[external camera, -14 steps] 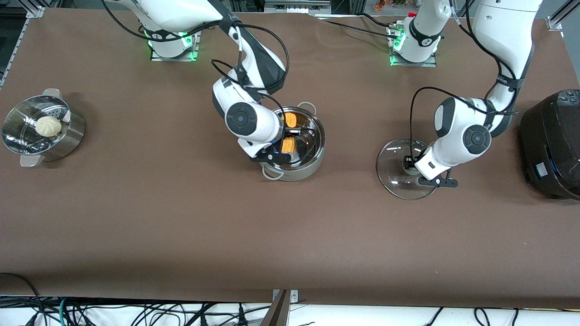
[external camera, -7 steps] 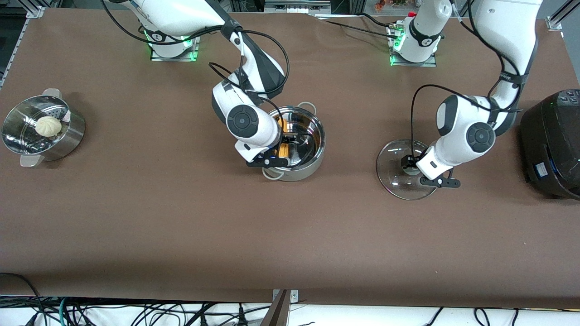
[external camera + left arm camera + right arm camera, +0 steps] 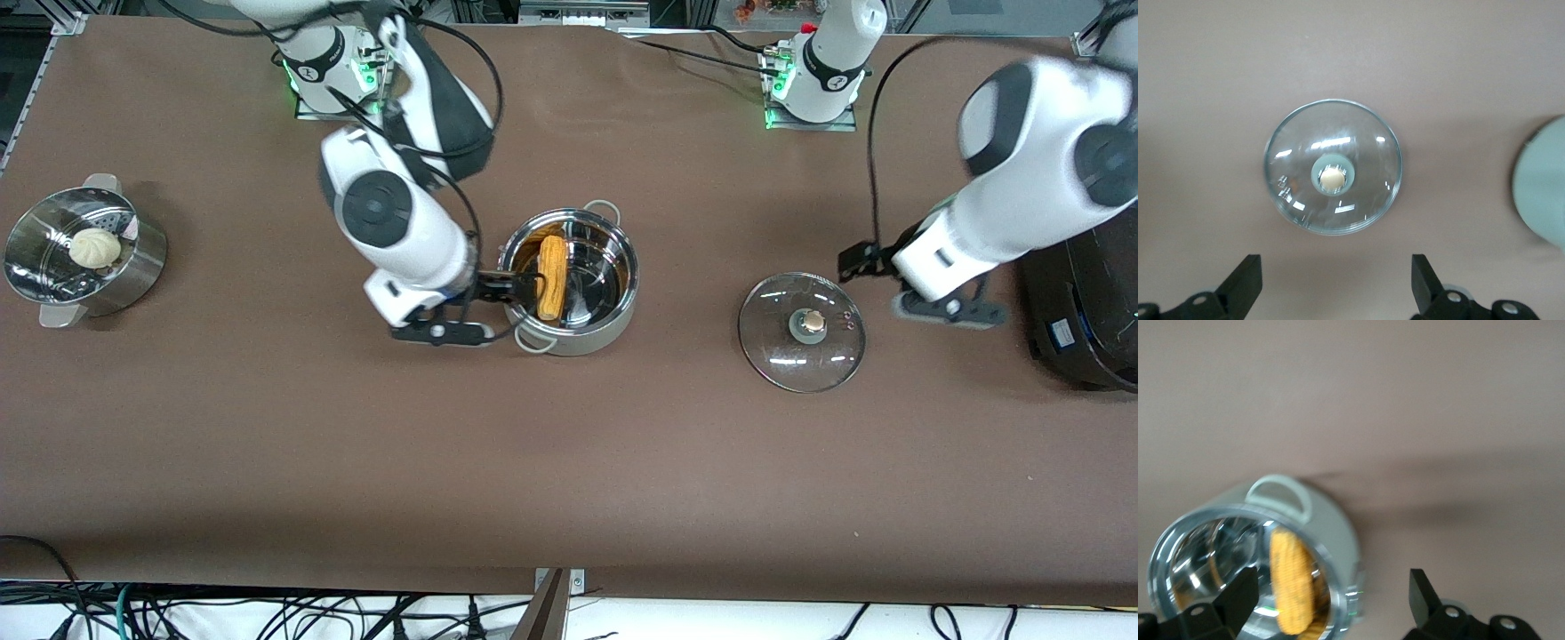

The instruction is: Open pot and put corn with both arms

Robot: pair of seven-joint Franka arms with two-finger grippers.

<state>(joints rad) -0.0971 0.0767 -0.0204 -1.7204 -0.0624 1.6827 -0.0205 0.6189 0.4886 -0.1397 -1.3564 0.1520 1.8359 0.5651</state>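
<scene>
The steel pot (image 3: 589,341) stands open mid-table. The yellow-orange corn (image 3: 550,277) lies inside it, along the wall on the right arm's side. My right gripper (image 3: 514,286) is open and empty, just outside the pot's rim on that side. In the right wrist view the corn (image 3: 1291,580) and the pot (image 3: 1338,523) sit by the open right gripper (image 3: 1335,600). The glass lid (image 3: 803,332) lies flat on the table, knob up, toward the left arm's end. My left gripper (image 3: 861,259) is open, raised above the table beside the lid. The left wrist view shows the lid (image 3: 1333,167) off the open left gripper (image 3: 1336,283).
A perforated steamer basket (image 3: 133,267) with a white bun (image 3: 95,247) stands at the right arm's end of the table. A large black rice cooker (image 3: 1080,284) stands at the left arm's end, close to the left arm. Cables hang along the table's near edge.
My right gripper let go of the corn and drew out of the pot toward the right arm's end. My left gripper left the lid's knob and rose toward the rice cooker.
</scene>
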